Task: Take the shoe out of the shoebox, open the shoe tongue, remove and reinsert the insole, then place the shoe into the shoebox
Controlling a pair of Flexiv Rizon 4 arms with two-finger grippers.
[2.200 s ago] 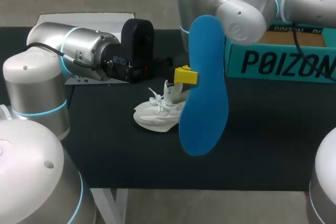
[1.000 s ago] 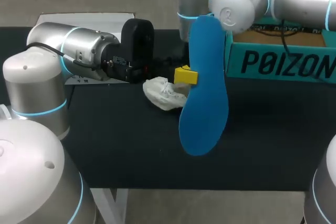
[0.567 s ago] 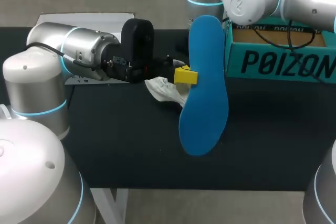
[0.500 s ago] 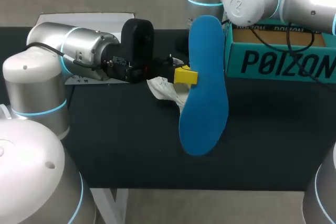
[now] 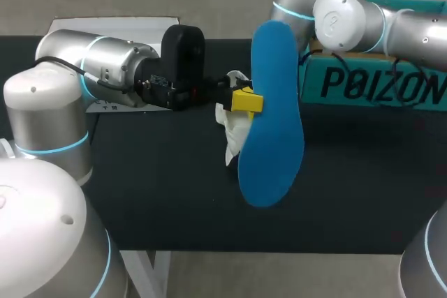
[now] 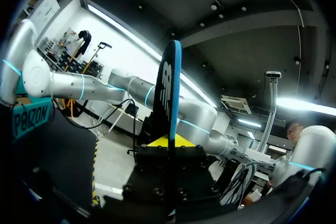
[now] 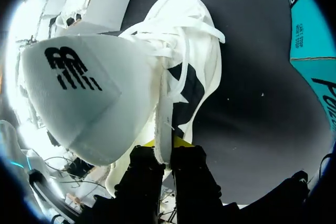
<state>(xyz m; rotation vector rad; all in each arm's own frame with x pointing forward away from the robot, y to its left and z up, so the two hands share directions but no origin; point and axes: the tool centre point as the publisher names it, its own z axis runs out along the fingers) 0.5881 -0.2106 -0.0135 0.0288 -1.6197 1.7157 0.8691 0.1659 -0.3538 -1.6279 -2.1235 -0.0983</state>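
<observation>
Head cam is sitting above and behind, looking down on the desk, mid-range. Left wrist cam is looking out along the left claw, very close to the insole, catching it edge-on. Right wrist cam is looking along the right claw, tight on the shoe, desk and shoebox beyond. Head is sharing the insole with left wrist, shoe and shoebox with right wrist.

silver arms — cyan rings, black wrists

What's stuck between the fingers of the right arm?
The right gripper pinches the white shoe by a thin fabric edge; the right wrist view shows it.
</observation>
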